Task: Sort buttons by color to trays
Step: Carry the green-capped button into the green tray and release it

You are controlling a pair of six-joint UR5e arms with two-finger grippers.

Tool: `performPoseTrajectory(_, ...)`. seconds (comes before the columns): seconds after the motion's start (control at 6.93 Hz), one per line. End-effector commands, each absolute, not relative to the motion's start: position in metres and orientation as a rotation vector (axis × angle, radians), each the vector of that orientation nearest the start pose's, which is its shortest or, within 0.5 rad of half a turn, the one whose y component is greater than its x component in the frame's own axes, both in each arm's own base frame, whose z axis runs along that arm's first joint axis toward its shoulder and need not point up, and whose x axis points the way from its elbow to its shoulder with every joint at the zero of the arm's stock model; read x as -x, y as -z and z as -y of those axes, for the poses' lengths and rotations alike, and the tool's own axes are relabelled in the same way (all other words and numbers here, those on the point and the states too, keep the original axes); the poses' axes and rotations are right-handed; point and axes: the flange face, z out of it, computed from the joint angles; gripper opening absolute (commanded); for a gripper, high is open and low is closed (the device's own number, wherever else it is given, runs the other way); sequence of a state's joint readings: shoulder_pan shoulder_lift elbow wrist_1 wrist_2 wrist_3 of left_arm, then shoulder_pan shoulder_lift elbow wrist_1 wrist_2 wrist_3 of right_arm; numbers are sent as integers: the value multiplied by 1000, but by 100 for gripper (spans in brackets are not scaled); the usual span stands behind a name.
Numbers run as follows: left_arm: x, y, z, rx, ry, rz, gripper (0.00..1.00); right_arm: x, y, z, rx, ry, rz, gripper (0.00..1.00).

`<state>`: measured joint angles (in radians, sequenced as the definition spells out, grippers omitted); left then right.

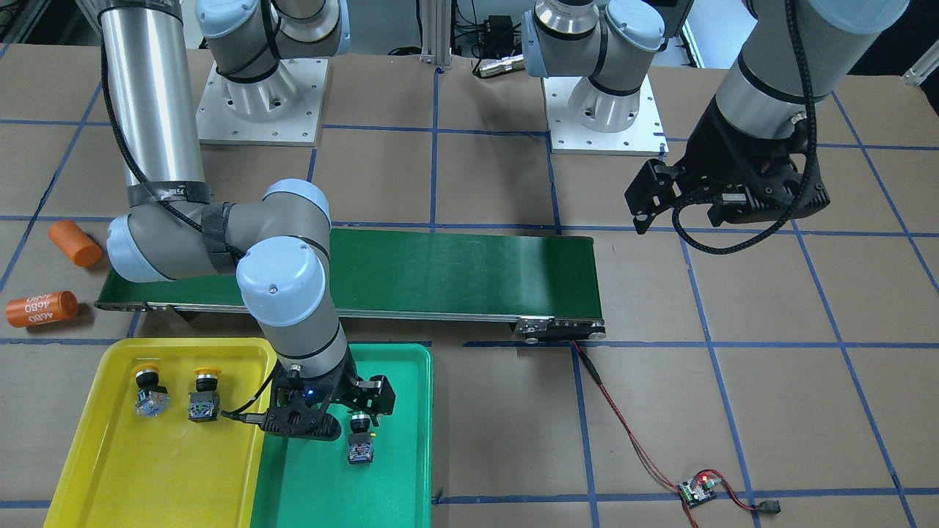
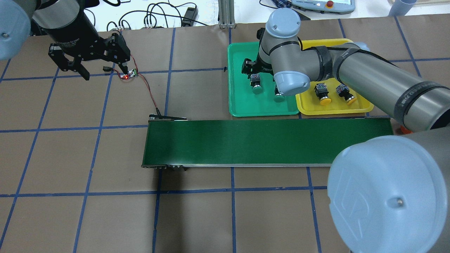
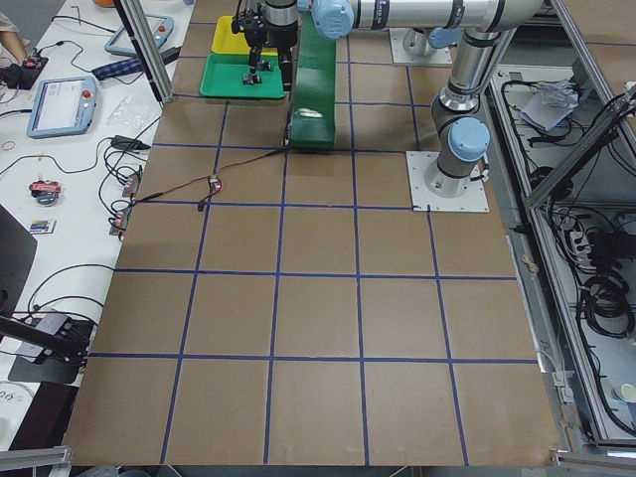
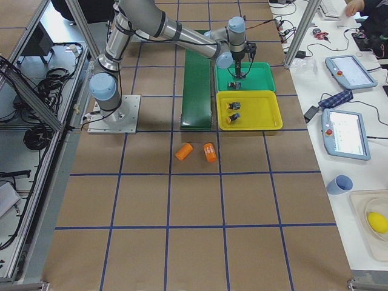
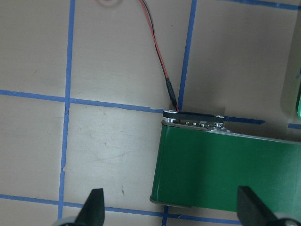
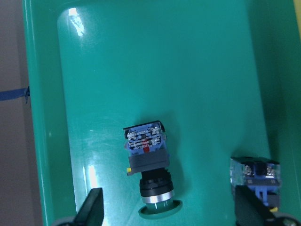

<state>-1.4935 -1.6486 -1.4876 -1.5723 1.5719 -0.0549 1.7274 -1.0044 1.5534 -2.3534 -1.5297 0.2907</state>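
My right gripper (image 1: pixel 330 411) hangs low over the green tray (image 1: pixel 411 455), fingers spread and holding nothing. One green button (image 6: pixel 148 167) lies on its side on the tray floor directly below, and a second green button (image 6: pixel 256 176) lies near one finger, though the wrist view cuts it off and I cannot say whether they touch. Both yellow buttons (image 1: pixel 176 394) lie in the yellow tray (image 1: pixel 147 469), so I judge the sort complete, each colour lying where it belongs.

My left gripper (image 2: pixel 103 70) hovers well apart, jaws wide and empty, over the conveyor belt's (image 1: pixel 455 275) wired end. Two orange cylinders (image 1: pixel 55 275) lie off the belt's other end. The table (image 1: pixel 513 176) is brown sheeting gridded with blue tape. Teach pendants (image 4: pixel 345 70) rest on the operators' side bench.
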Motion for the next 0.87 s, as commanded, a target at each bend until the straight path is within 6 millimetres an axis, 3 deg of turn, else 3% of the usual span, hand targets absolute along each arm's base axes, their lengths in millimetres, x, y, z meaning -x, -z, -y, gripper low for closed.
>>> performPoseTrajectory(0.0,92,-485,535,205,-7,-3133,100,-208,-300,630,-220,230,-3088,100)
performPoseTrajectory(0.14,93,-483,534,207,-10,-3135,100,-189,-322,619,-173,178,-3130,100)
performPoseTrajectory(0.29,92,-487,535,207,5,-3133,100,-182,-351,598,-177,110,-3143,100)
performPoseTrajectory(0.43,93,-487,534,207,2,-3133,100,-170,-384,571,-199,13,-3159,100)
performPoseTrajectory(0.72,92,-491,537,207,5,-3133,100,-162,-452,497,-202,-166,-3169,100)
